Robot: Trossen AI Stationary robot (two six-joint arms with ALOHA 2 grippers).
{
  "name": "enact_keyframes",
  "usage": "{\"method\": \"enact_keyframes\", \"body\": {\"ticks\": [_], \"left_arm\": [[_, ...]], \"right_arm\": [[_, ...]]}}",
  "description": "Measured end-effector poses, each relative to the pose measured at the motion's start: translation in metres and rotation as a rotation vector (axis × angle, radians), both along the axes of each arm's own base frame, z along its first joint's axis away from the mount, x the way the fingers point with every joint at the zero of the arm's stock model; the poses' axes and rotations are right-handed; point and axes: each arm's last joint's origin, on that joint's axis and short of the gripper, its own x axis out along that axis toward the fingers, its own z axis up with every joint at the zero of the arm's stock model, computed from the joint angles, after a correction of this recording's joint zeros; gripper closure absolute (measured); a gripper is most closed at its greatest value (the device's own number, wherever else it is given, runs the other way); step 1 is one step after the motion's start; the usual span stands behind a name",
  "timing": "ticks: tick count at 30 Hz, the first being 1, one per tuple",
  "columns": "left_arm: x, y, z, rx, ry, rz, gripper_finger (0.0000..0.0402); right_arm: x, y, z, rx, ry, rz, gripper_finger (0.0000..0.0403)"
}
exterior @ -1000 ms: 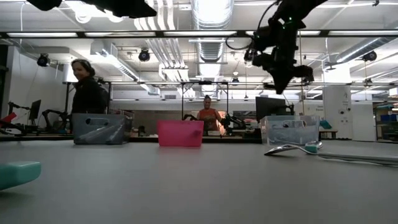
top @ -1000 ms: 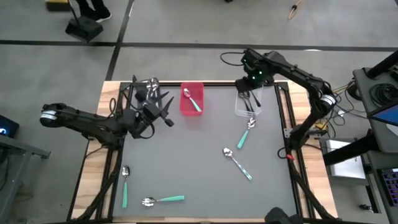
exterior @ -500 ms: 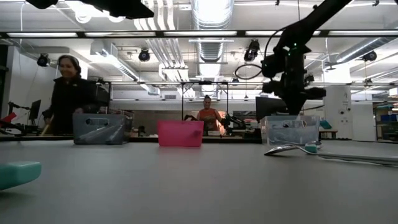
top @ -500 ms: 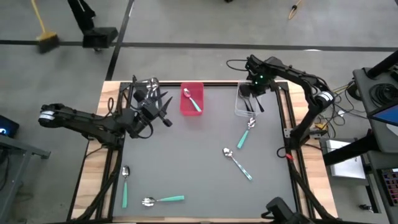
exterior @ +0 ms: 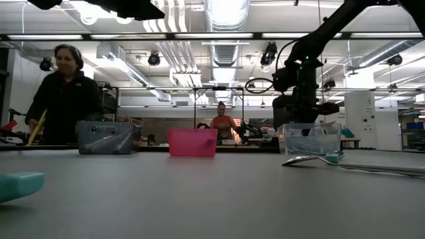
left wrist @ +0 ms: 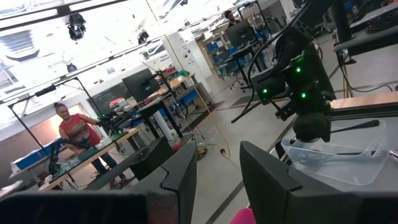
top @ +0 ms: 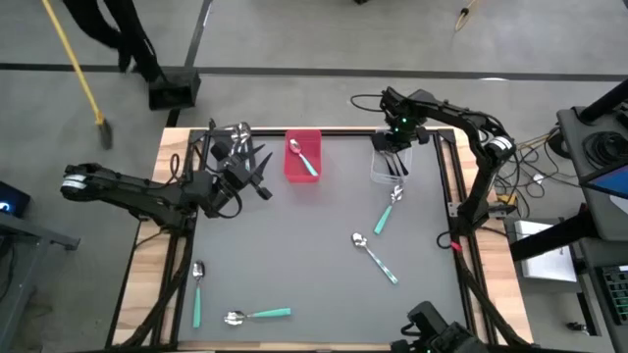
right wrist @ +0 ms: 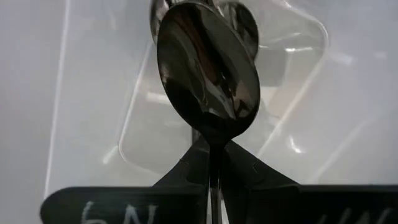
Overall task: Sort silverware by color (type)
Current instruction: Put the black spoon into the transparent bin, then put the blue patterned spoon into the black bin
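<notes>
My right gripper (top: 396, 139) points down over the clear bin (top: 392, 165) at the table's far right. It is shut on a black spoon (right wrist: 208, 81), whose bowl sticks out below the fingertips. More black spoons lie in that bin. Four teal-handled spoons lie flat on the mat (top: 386, 211) (top: 376, 257) (top: 196, 290) (top: 257, 315). Another rests in the pink bin (top: 302, 157). My left gripper (top: 261, 180) hangs open by the grey bin (top: 228, 142), with nothing between its fingers (left wrist: 180, 174). My right gripper pinches the black spoon's neck (right wrist: 211, 155), just behind the bowl, between its two fingers. The fingers come from above and lie along the spoon. The bowl points down over the clear bin's inside (right wrist: 186, 149). The handle is hidden behind the gripper.
The three bins stand in a row along the far edge: grey (exterior: 106, 138), pink (exterior: 192, 142), clear (exterior: 309, 139). A person (exterior: 63, 93) with a broom moves behind the table's far left corner. The middle of the mat (top: 294, 245) is bare.
My right gripper has come down with the black spoon toward the clear bin, drifting a little toward the table's near edge, and stays shut on the spoon. The person behind the table has walked along its far left side.
</notes>
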Motion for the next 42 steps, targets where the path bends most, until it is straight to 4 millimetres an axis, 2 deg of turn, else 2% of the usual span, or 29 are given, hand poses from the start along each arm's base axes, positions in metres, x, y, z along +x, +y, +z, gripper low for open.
{"method": "enact_keyframes", "body": {"ticks": [12, 30, 34, 42], "left_arm": [[0.000, 0.001, 0.000, 0.000, 0.003, 0.006, 0.0297], [0.000, 0.002, -0.001, 0.001, 0.003, 0.009, 0.0297], [0.000, 0.002, -0.001, 0.001, 0.003, 0.008, 0.0297], [0.000, 0.002, -0.001, 0.001, 0.004, 0.008, 0.0297]], "right_arm": [[0.008, -0.011, -0.021, -0.006, 0.006, 0.004, 0.0390], [0.016, -0.013, -0.027, -0.038, -0.014, 0.046, 0.0388], [0.017, -0.012, -0.027, -0.040, -0.015, 0.046, 0.0366], [0.017, -0.013, -0.028, -0.057, 0.006, 0.045, 0.0293]]}}
